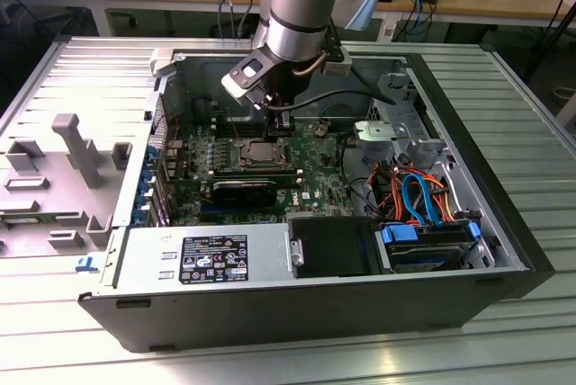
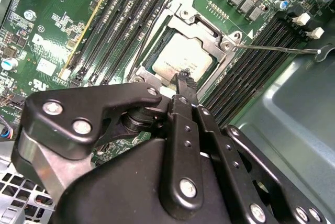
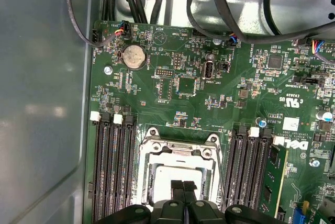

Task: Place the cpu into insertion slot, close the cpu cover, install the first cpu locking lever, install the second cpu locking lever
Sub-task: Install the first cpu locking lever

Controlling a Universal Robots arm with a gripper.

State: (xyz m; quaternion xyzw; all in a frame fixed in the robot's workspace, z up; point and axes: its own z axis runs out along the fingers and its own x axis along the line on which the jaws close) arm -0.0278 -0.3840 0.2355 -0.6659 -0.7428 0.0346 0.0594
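cpu [image 2: 184,56] is sitting flat in the slot [image 3: 153,133], mid-board, toward the far side of the case [image 1: 504,250] in the exterior view. Cover [image 2: 196,19] is lying down over it and framing the chip, so steps one and two are looking done. One lever [image 2: 277,49] is sticking out loose as a thin rod from the socket corner; not latched, I'd judge. Second lever: can't tell. Gripper [image 2: 183,80] is hovering just over the chip's edge, jaws pressed together, pinching nothing I can see. Memory slots [image 3: 112,171] are flanking the socket on both sides.
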